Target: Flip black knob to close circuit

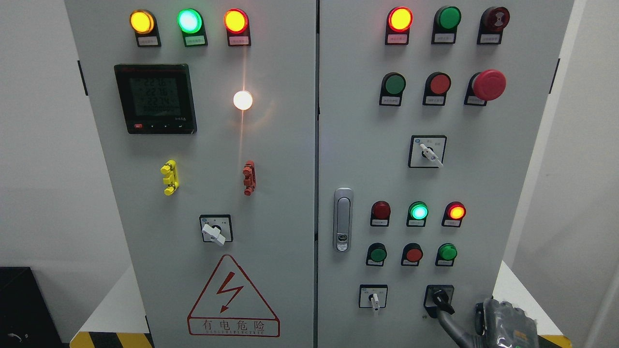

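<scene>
The black knob (440,298) sits in a square plate at the bottom right of the cabinet's right door (508,193). Its lever points down and to the right. My right hand (503,323), grey and dark, comes up from the lower right corner. Its leading dark part meets the lower end of the knob's lever. Whether the hand holds the lever or only touches it is not clear. My left hand does not show.
A white-levered switch (373,297) stands just left of the black knob. Above are push buttons and lit lamps (418,211), another selector (427,152) and a red emergency button (488,84). A door latch (343,220) is at the centre. The left door carries a meter (155,98).
</scene>
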`<state>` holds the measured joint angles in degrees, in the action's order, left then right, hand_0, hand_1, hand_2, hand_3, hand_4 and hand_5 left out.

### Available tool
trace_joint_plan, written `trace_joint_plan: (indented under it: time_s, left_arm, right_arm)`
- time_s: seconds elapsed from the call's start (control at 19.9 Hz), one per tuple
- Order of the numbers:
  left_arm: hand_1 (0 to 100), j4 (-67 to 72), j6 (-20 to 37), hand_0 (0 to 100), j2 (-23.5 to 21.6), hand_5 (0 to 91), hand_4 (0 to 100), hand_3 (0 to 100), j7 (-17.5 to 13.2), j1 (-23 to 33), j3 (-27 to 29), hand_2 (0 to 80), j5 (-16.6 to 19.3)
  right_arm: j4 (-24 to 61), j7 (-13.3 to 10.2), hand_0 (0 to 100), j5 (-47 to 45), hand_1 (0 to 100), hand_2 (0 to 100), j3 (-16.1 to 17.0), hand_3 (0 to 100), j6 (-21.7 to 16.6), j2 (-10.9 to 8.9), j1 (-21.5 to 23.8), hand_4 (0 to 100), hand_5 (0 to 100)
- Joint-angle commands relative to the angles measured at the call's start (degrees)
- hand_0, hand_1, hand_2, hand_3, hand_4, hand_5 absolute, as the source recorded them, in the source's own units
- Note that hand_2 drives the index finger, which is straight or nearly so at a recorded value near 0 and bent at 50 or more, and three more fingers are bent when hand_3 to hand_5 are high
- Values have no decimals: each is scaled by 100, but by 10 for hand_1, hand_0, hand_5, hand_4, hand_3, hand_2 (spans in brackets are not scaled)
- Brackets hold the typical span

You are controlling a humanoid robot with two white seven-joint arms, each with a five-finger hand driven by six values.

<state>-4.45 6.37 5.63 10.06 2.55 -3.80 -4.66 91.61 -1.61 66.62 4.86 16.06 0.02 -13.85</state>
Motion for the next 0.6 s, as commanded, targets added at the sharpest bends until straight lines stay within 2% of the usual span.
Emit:
trace_joint_plan:
  time_s: [0.0,0.55]
  left_arm:
    - [556,6,4,120,0,0,0,0,-4,0,2,0,0]
    - [556,-3,4,120,0,0,0,0,-4,0,-6,0,-9]
  right_arm:
    - [24,-23,0,-53,56,924,50,1000,11,77,-4,989,983]
    - [68,-32,0,-88,55,924,6,1000,-7,59,5,991,984]
